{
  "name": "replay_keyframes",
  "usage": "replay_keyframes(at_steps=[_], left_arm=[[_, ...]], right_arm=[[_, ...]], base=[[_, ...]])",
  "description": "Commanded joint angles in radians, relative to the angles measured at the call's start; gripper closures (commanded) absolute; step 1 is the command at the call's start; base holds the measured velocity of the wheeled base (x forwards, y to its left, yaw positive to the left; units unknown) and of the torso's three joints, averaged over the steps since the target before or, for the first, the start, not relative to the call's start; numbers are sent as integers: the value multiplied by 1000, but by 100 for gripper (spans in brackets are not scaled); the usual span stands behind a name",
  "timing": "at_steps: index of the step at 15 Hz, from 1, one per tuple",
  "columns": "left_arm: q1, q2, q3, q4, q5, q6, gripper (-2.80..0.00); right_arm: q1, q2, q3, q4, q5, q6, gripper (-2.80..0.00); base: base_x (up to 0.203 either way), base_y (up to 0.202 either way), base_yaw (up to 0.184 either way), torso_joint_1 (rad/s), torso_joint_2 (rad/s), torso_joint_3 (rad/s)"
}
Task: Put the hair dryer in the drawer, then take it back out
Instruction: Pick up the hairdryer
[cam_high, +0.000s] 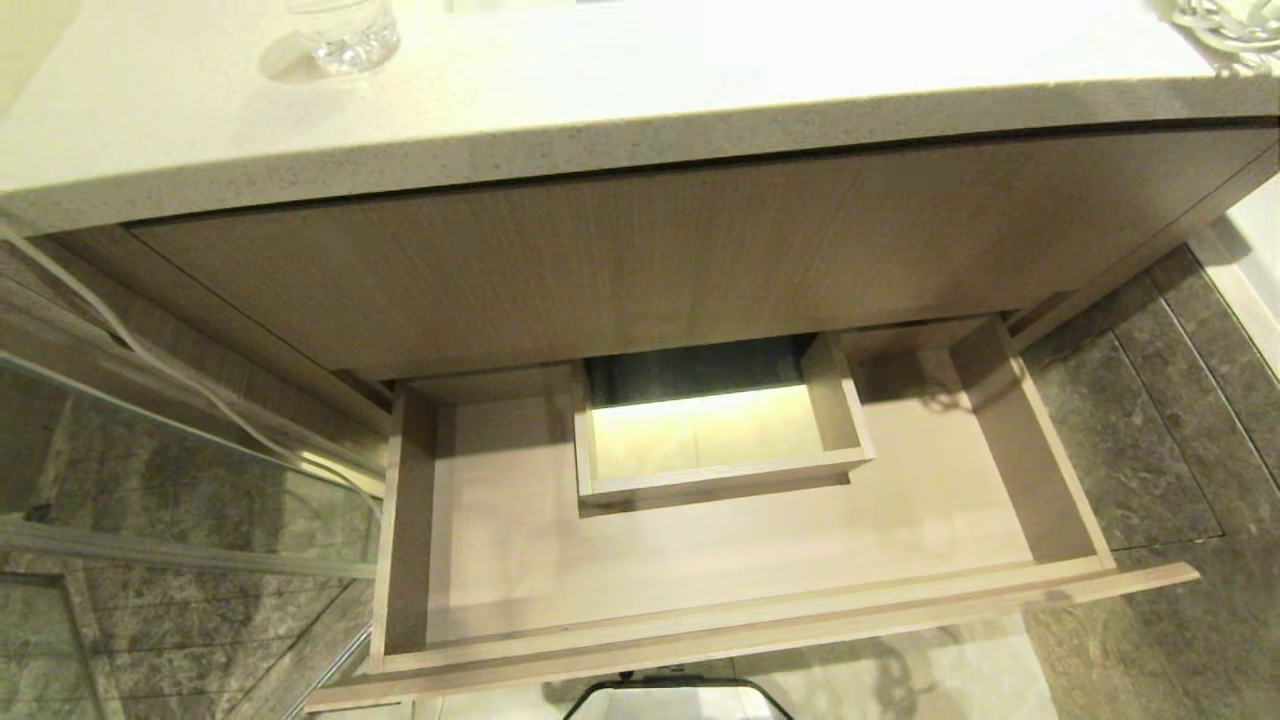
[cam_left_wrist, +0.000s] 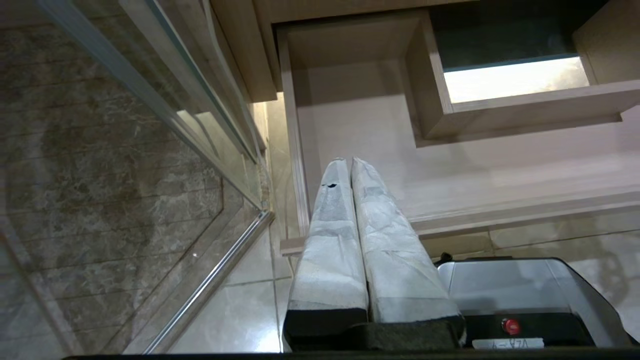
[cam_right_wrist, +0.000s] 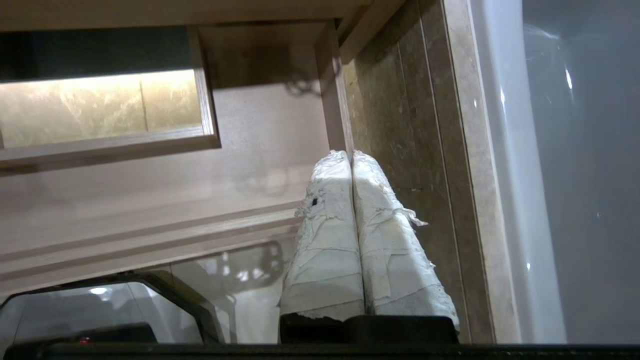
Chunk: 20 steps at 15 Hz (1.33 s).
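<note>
Your right gripper (cam_right_wrist: 350, 156) and left gripper (cam_left_wrist: 348, 162) are both pinched shut holding nothing, and the open drawer (cam_high: 1030, 470) is bare, so go find the hair dryer first.

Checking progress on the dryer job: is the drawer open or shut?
Open. The drawer is pulled out below the counter, its bare floor showing around the rectangular cut-out. No dryer inside.

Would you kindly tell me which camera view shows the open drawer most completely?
The head view: it shows the whole drawer, pulled open, with its U-shaped floor around the rectangular cut-out and no hair dryer visible inside. The left wrist view shows only one end and part of the cut-out; the right wrist view shows the opposite end.
</note>
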Motion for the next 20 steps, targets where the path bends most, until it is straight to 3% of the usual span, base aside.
replay_keyframes(at_steps=[1,8,12,20], left_arm=[[0,2,0,0,0,0,0],[0,0,0,0,0,0,0],[0,2,0,1,0,0,0],[0,0,0,0,0,0,0]], right_arm=[[0,18,-1,-17,-1,-2,0],[-2,76,-20,-25,-16,-5,0],[-2,127,-38,-25,-142,-6,0],[0,143,-40,-68,-151,-28,0]], base=[[0,0,0,321,-555,-256],[0,0,0,301,-567,-253],[0,0,0,28,-30,-18],[0,0,0,90,7,96]])
